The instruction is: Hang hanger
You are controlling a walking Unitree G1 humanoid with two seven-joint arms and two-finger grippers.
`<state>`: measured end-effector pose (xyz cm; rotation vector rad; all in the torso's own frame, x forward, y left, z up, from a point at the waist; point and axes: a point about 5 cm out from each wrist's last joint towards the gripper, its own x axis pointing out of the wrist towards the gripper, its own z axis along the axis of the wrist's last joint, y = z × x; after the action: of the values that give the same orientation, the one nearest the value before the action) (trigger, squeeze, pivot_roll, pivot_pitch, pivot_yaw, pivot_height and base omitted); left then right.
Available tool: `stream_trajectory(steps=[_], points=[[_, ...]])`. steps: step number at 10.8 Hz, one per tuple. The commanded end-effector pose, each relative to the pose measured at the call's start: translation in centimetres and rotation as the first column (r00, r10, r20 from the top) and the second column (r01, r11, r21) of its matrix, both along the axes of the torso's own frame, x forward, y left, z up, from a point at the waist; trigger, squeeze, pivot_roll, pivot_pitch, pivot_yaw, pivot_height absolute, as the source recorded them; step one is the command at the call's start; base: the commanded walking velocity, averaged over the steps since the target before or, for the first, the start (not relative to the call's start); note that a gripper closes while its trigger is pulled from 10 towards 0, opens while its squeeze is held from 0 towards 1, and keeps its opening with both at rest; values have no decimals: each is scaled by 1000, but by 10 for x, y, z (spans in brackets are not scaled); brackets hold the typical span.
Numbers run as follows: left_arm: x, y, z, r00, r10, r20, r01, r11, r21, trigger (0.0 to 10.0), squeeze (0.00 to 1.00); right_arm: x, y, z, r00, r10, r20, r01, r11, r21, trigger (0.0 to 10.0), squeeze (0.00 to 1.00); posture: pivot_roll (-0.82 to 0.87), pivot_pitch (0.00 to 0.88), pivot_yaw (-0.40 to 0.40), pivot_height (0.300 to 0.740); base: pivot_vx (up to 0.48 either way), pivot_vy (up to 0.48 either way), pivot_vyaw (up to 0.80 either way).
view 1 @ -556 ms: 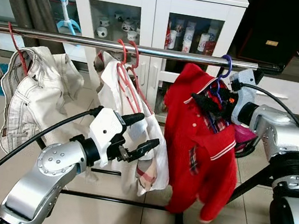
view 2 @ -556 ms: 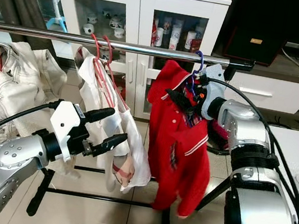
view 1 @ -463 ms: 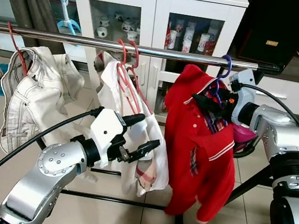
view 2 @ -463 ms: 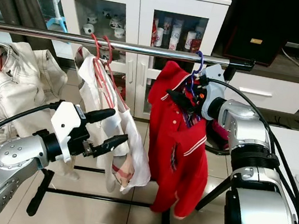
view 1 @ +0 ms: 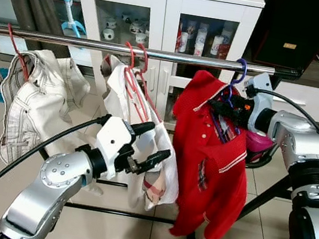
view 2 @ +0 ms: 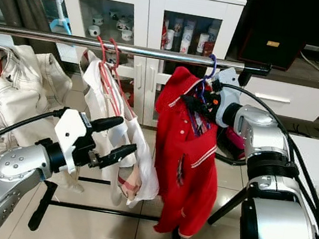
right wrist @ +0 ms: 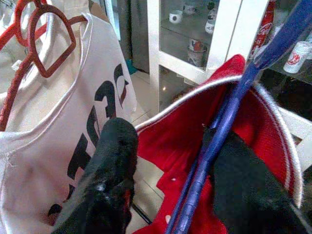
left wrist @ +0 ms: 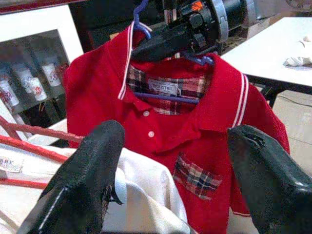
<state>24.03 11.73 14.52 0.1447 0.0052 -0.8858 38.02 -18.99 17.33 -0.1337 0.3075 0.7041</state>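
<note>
Blue hanger (view 1: 237, 71) hooked on the rail (view 1: 158, 53); my right gripper (view 1: 228, 106) fingers are open around it, left gripper (view 1: 154, 143) spread, empty. Just withdrawal left.

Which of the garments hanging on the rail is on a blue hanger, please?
The red polo shirt, nearest the rail's right end: its blue plastic hanger is at the right tool. The two pale garments hang on red hangers.

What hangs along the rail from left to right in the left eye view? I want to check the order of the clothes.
Cream jacket on a red hanger → white shirt on red hangers → red polo shirt on the blue hanger, with the right gripper at its collar.
</note>
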Motion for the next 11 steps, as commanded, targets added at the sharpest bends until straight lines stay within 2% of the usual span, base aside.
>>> stream_trajectory(steps=[1,2,3,4,7,8,11], points=[[1,1,-1,1000,4,7,-4,1000,16,10000,0,1,2,-1,1000,10,-11,-10,1000,-17,2667,0,-28,0,57,740,0,0,0],[1,0,-1,1000,4,7,-4,1000,16,10000,0,1,2,-2,1000,7,-12,-8,1000,-16,1608,0,-28,0,58,740,0,0,0],[1,0,-1,1000,5,7,-5,1000,17,10000,0,1,3,-3,1000,6,-13,-7,1000,-17,1176,0,-26,0,57,740,0,0,0],[1,1,-2,1000,11,7,-11,1000,18,10000,0,1,3,-3,1000,3,-15,-3,1000,-15,0,0,-25,0,54,740,0,0,0],[8,5,-4,995,94,22,-95,995,31,10000,0,2,3,-3,999,-42,-1,42,999,26,0,0,-27,0,48,740,0,0,0],[9,2,-4,996,90,21,-91,996,25,10000,0,2,4,-1,999,-43,16,42,999,33,0,0,-32,0,47,740,0,0,0],[11,1,-10,993,122,-7,-122,993,1,10000,0,4,1,16,996,-41,81,40,999,25,0,0,-50,0,46,740,0,0,0]])
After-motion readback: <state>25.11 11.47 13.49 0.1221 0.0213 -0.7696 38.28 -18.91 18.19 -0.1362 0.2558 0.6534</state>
